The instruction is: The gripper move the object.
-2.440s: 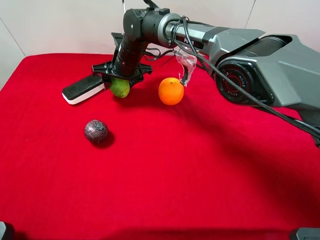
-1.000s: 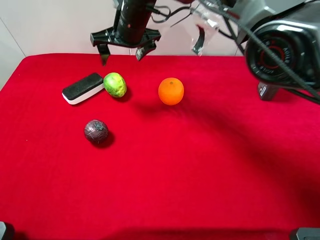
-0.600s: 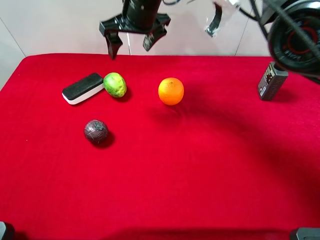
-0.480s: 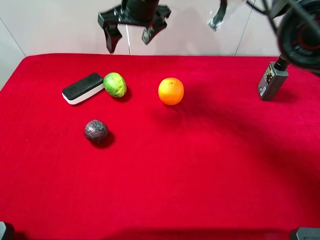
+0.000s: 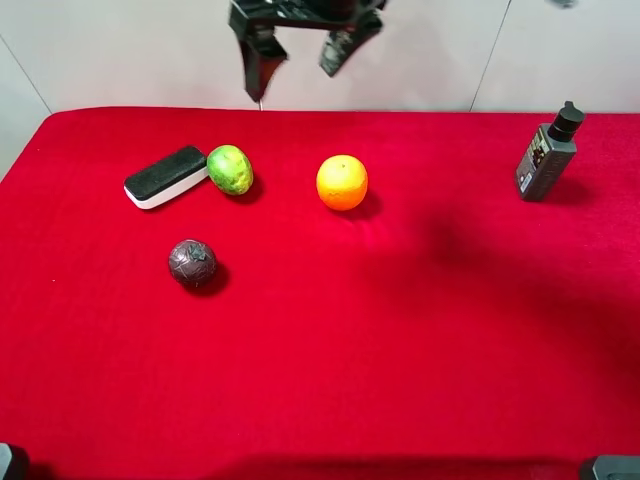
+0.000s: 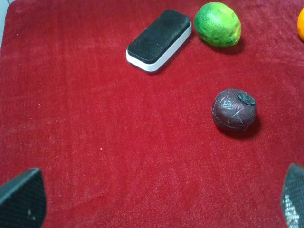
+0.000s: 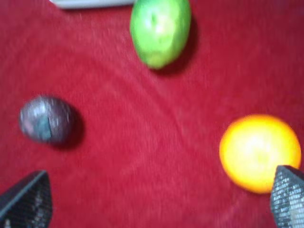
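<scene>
The green fruit lies on the red cloth, touching the end of a black-and-white eraser. It also shows in the left wrist view and the right wrist view. My right gripper is open and empty, high above the table's back edge, up and to the right of the fruit. In its own view the right gripper has its fingertips wide apart. My left gripper is open and empty, well short of the fruit; it does not show in the high view.
An orange sits right of the green fruit. A dark purplish ball lies nearer the front left. A grey bottle stands at the back right. The red cloth covers the table.
The right gripper let go of the green fruit beside the eraser, then rose and drifted right towards the top edge. The arm has pulled mostly out of view, uncovering the grey bottle.
</scene>
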You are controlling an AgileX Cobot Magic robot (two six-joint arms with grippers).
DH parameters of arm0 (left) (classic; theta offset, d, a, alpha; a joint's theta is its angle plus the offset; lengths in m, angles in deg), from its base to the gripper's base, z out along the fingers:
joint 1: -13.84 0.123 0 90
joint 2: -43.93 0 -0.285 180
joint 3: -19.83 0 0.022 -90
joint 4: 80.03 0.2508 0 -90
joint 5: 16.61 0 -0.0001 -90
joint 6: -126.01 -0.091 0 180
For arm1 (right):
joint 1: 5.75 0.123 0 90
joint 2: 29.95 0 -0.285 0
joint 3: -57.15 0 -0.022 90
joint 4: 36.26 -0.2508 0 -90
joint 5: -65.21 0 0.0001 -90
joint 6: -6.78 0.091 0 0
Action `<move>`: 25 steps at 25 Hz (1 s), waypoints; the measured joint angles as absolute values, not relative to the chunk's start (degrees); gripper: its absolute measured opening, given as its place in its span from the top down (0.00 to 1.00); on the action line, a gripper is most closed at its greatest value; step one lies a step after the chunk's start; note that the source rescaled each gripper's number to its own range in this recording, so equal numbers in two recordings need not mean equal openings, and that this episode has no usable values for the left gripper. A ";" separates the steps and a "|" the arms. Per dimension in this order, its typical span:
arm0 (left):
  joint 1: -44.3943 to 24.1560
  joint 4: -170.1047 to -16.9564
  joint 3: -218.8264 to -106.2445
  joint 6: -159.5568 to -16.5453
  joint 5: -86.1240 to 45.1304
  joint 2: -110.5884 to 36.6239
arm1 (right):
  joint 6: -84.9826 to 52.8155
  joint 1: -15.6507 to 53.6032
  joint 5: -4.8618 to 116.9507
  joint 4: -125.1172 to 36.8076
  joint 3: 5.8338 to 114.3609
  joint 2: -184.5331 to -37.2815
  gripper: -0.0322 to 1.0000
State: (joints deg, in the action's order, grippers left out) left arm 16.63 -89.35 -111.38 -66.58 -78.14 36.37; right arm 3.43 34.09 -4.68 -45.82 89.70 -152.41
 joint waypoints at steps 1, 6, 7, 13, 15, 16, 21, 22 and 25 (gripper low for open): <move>16.63 -89.35 -111.38 -66.58 -78.14 36.37 | 3.37 34.09 -4.68 -45.34 87.63 -150.58 0.01; 16.63 -89.35 -111.38 -66.58 -78.14 36.37 | 3.31 34.09 -4.63 -42.93 76.56 -141.87 0.01; 16.63 -89.35 -111.38 -66.58 -78.14 36.37 | 3.31 34.09 -4.63 -42.48 74.46 -139.91 0.01; 16.63 -89.35 -111.38 -66.58 -78.14 36.37 | 3.37 34.15 -4.63 -40.35 64.06 -128.41 0.01; 16.63 -89.35 -111.38 -66.58 -78.14 36.37 | 3.37 34.15 -4.64 -39.88 61.13 -124.18 0.01; 16.63 -89.35 -111.38 -66.58 -78.14 36.37 | 3.37 34.15 -4.69 -39.80 59.61 -122.01 0.01; 16.63 -89.35 -111.38 -66.58 -78.14 36.37 | 3.37 34.15 -4.76 -39.75 52.55 -111.34 0.01; 16.63 -89.35 -111.38 -66.58 -78.14 36.37 | 3.37 34.15 -4.76 -39.75 51.44 -109.03 0.01; 16.63 -89.35 -111.38 -66.58 -78.14 36.37 | 3.37 34.15 -4.79 -39.75 48.04 -102.68 0.01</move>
State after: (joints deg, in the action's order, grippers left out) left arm 16.63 -89.35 -111.38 -66.58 -78.14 36.37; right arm 3.37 34.15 -4.79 -39.75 48.04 -102.68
